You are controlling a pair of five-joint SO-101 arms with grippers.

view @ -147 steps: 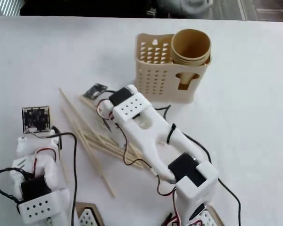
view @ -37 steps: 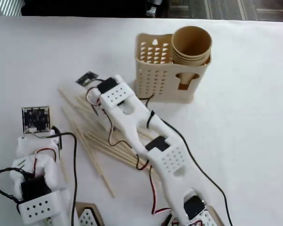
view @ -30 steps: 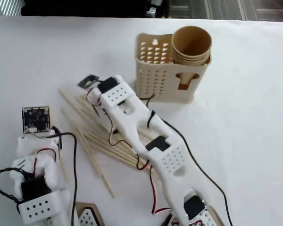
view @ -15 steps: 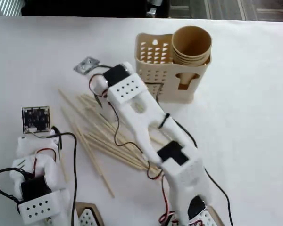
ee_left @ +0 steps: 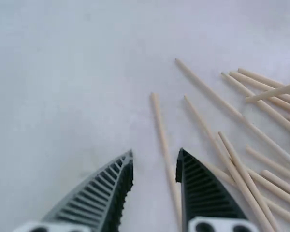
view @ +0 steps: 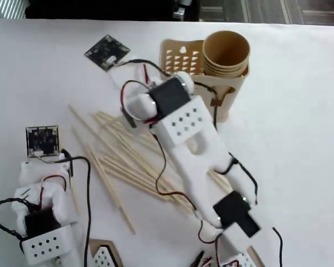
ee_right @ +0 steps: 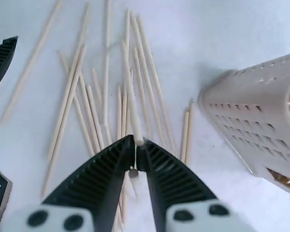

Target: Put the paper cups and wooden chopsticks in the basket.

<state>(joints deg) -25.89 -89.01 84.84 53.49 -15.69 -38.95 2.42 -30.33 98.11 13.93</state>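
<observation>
- Your right gripper (ee_right: 135,141) has its jaws closed on one wooden chopstick (ee_right: 130,92), pinched near its end. The rest of the stick points away from the wrist, over the pile.
- The basket (view: 181,61) stands toward the far edge of the desk (view: 300,139), about midway along it. The right arm reaches up beside it.
- The paper cups (view: 226,53) sit stacked in the basket compartment nearer the desk's right edge, so that part of the job looks done.
- The loose chopsticks (view: 119,158) lie fanned out flat between the basket and the near left corner, so most of the chopstick work is left.
- Your left gripper (ee_left: 155,152) sits low by the near left corner. Its jaws are parted and hold nothing, and one stray stick (ee_left: 160,130) lies on the desk just ahead of them.
- The step in hand is carrying the gripped stick to the basket.
- Next, lift it clear of the rim and bring it over the compartment beside the cups. Tip it closer to upright before letting go, because a stick held by its end may swing or catch on the perforated wall.
</observation>
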